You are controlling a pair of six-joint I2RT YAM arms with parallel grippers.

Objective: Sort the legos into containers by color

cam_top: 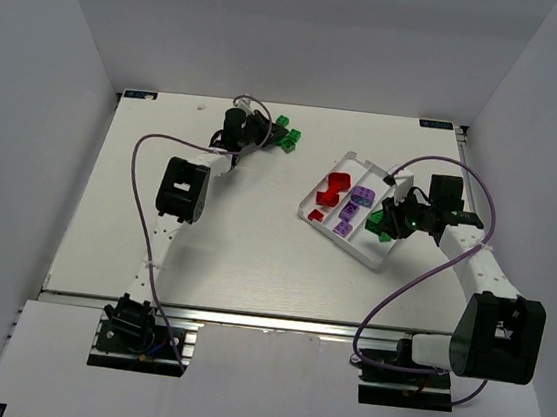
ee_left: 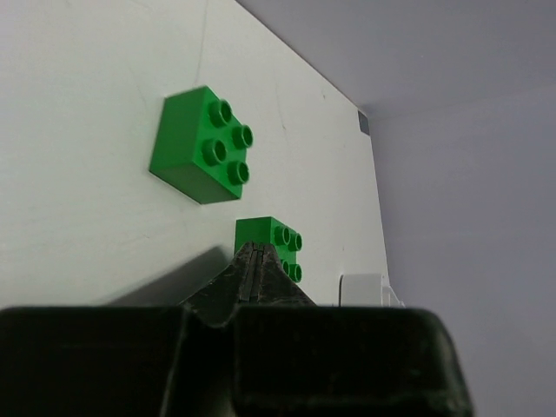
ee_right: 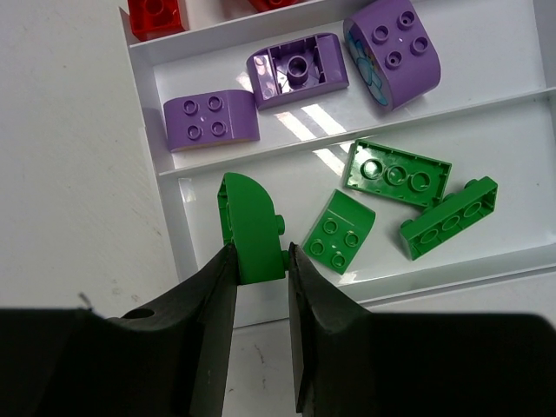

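My right gripper is shut on a rounded green lego, held on edge over the near compartment of the white tray. Three green legos lie in that compartment. Purple legos fill the middle one, and a red lego shows in the far one. From above, the tray sits right of centre, with the right gripper at its near-right side. My left gripper is shut and empty, its tips just before a green brick. A second green brick lies nearer, to one side; both are at the table's back.
Purple cables loop off both arms over the table. The left arm's black link hangs above the left half. Grey walls close in the table on three sides. A white tray corner shows beyond the left gripper.
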